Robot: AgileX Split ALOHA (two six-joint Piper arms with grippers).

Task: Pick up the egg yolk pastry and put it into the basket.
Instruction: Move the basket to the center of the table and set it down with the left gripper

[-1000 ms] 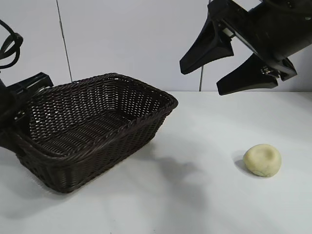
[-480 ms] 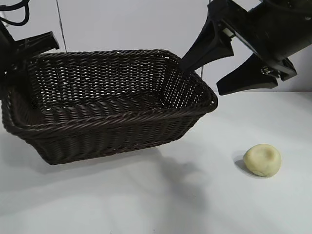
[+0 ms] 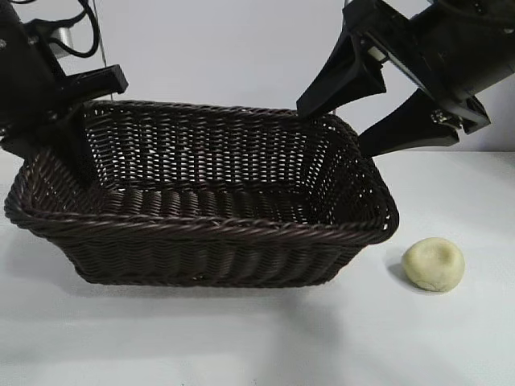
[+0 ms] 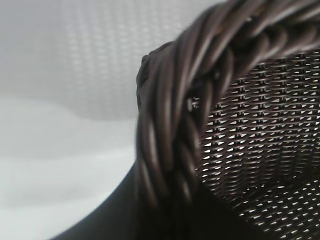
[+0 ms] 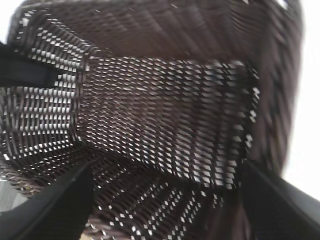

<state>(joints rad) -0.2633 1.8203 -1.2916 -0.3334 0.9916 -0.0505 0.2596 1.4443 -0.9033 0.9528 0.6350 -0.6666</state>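
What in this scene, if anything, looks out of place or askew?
The basket is the odd thing: the left gripper is shut on its braided rim at the far left corner. The egg yolk pastry lies untouched on the table beside it, and the open right gripper is above the basket's right end.

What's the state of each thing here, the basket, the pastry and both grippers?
basket: empty, gripped at its left rim, its right end close beside the pastry
egg yolk pastry: on the table, outside the basket, untouched
left gripper: jaws clamped on the basket's braided rim
right gripper: jaws open, empty, raised above the basket's right end
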